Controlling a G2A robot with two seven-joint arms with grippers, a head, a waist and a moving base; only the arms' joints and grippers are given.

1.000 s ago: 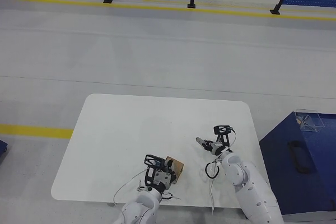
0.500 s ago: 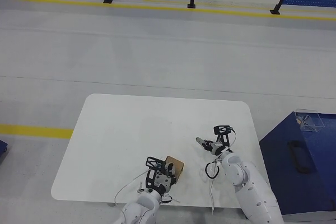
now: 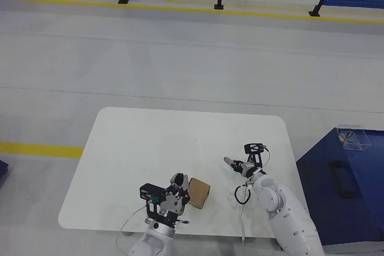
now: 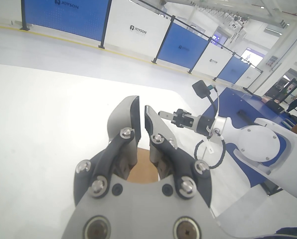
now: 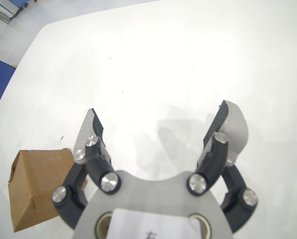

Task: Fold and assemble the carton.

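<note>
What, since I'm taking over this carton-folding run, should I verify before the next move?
1. Carton lies on the table, near its robot-side edge: ok.
2. Left end effector is shut with nothing between its fingers: ok.
3. Right end effector is open and empty: ok.
4. Right end effector is apart from the carton and the left end effector: ok.
5. Left end effector is clear of the carton beside it: cannot tell.
6. Carton flaps are all folded in and closed: cannot tell.
</note>
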